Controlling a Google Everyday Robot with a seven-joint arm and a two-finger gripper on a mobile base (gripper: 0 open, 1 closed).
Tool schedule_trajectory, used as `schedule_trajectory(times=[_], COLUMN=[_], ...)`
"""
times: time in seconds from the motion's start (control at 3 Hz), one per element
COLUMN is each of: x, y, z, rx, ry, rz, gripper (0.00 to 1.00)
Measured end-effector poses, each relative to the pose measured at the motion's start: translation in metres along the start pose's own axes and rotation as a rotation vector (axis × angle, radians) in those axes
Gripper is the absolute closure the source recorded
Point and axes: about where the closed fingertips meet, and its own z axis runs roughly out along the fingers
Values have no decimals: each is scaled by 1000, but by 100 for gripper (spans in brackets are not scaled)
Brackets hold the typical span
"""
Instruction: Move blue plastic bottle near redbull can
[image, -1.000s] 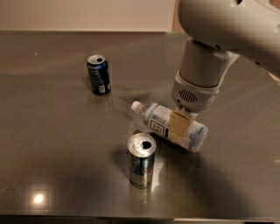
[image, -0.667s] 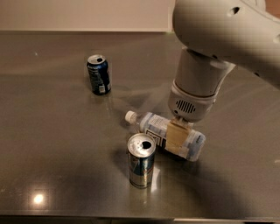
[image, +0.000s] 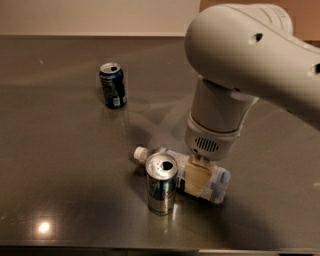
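Gripper holding a bottle that lies beside a silver can on a steel table.

The white arm reaches down from the upper right, and its gripper grasps the bottle's middle, one tan finger flat against the near side. The pale-blue bottle lies on its side, white cap pointing left. The silver can stands upright just in front of the cap end, partly covering the bottle; whether they touch is unclear. A dark blue can stands upright well apart, toward the far left.
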Motion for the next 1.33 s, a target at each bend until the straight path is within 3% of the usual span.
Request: schedule_trajectory(times=[1.0, 1.33], x=[3, 3], y=[6, 6], z=[4, 4], rx=[29, 33], ry=[-6, -10], rz=[-8, -8], gripper=[15, 0])
